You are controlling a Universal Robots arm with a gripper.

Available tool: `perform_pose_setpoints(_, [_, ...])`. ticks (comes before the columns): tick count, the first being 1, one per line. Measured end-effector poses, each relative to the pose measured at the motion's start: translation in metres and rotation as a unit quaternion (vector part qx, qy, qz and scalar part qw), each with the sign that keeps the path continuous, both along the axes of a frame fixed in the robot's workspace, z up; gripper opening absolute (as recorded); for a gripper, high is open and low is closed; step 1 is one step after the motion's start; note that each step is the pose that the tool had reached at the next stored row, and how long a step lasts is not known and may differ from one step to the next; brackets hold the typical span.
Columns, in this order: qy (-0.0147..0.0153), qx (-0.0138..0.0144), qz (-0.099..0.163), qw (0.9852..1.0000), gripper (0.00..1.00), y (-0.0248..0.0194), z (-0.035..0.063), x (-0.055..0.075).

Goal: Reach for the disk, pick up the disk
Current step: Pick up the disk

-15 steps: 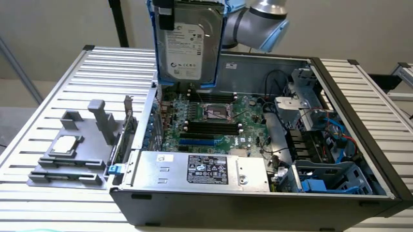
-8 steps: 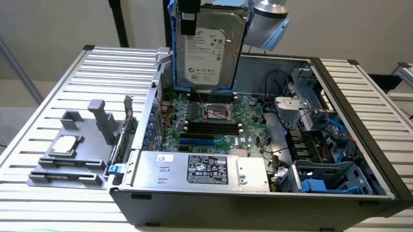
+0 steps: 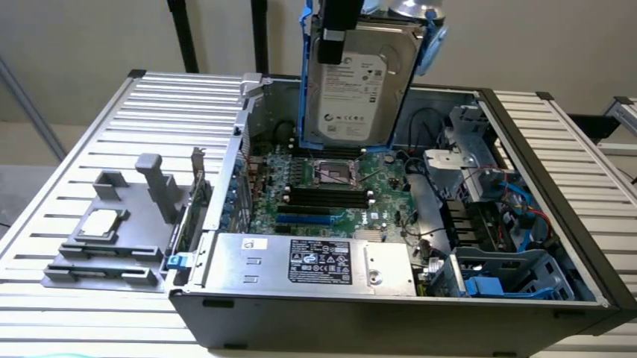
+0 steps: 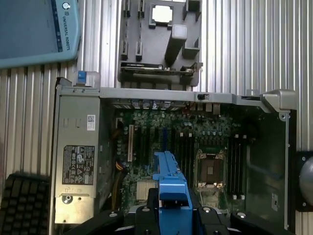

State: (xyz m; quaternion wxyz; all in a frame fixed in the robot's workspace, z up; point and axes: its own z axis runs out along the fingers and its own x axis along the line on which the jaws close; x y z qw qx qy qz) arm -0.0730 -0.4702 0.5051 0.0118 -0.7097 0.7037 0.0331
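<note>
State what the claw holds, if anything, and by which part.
The claw holds the disk by the top edge of its blue carrier, so it hangs upright above the open computer case.

Silver-grey disk (image 3: 360,82) with white label, framed in blue plastic carrier, upright on edge, seemingly lifted above the open case's back edge

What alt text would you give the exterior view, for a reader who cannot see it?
A pincer holds the disk upright in its blue carrier above an open computer case with its motherboard exposed. The case stands on a slatted table; at the exterior view's left, a grey tray holds a small chip.
</note>
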Motion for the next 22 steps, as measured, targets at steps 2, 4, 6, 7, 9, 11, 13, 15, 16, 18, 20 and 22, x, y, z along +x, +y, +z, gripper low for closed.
perform_pose_setpoints(2, [0.0,0.0,0.0,1.0,0.33,-0.0037,0.0,0.009])
perform_pose_setpoints(4, [0.0,0.0,0.0,1.0,0.33,-0.0074,0.0,0.018])
perform_pose_setpoints(6, [0.0,0.0,0.0,1.0,0.33,-0.0111,0.0,0.027])
perform_pose_setpoints(7, [0.0,0.0,0.0,1.0,0.33,-0.013,0.0,0.032])
perform_pose_setpoints(9, [0.0,0.0,0.0,1.0,0.33,-0.0167,0.0,0.041])
perform_pose_setpoints(11, [0.0,0.0,0.0,1.0,0.33,-0.0204,0.0,0.05])
perform_pose_setpoints(13, [0.0,0.0,0.0,1.0,0.33,-0.0239,0.0,0.059])
perform_pose_setpoints(15, [0.0,0.0001,0.0,1.0,0.33,-0.0275,0.0,0.068])
perform_pose_setpoints(16, [0.0,0.0001,0.0,1.0,0.33,-0.0292,0.0,0.073])
perform_pose_setpoints(18, [0.0,0.0002,0.0,1.0,0.33,-0.0327,0.0,0.082])
perform_pose_setpoints(20, [0.0,0.0002,0.0,1.0,0.33,-0.0363,0.0002,0.091])
perform_pose_setpoints(22, [0.0,0.0002,0.0,1.0,0.33,-0.0403,0.0006,0.1])
